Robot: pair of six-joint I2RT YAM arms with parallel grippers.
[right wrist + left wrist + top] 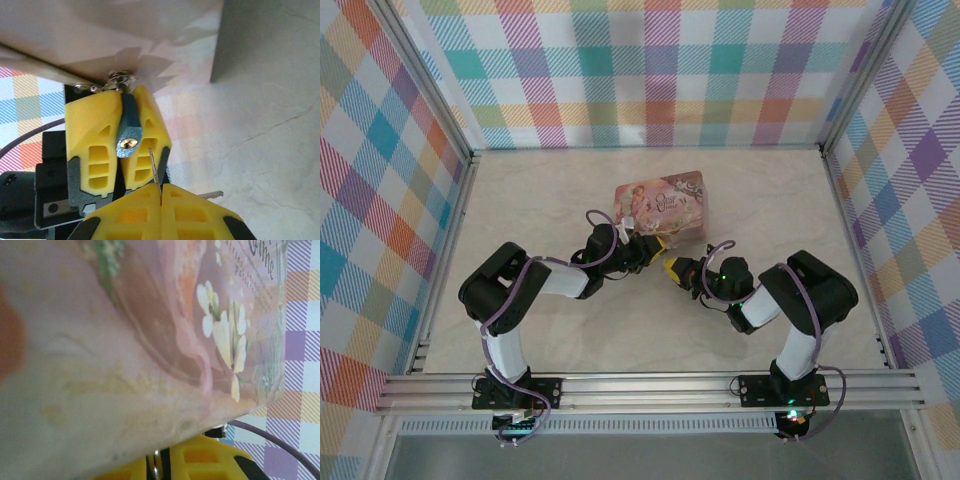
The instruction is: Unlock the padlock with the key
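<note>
Padlock (126, 125) job is mid-way: pick-ups done, unlocking not done.

Table (533, 329) carries the pink tin (660, 205), which sits centre-back. The left wrist view is pressed up against its printed lid (150, 340).

Both arms meet just in front of the tin's near edge. The left gripper (645, 248) is nearest the tin, and the right gripper (672, 268) faces it, close by.

In the right wrist view the left gripper (124, 97) has its yellow fingers (90, 140) clamped on the padlock's bluish body, with the keyhole end turned toward the other hand.

Shackle end (117, 79) is a small metal tangle against the tin's edge. I can't tell open from closed, but nothing looks released.

Right gripper (161, 187) has its jaws pressed together on the key (155, 165), and the thin blade sticks up toward the lock.

The blade tip is just beside the brass keyhole (129, 143), slightly off to one side, not inside.

Left to do, as I judge it:
- line the tip up with the keyhole
- push the key in
- turn it
- get the shackle to pop

The margin is tiny and a slip off the lock face looks likely.
</note>
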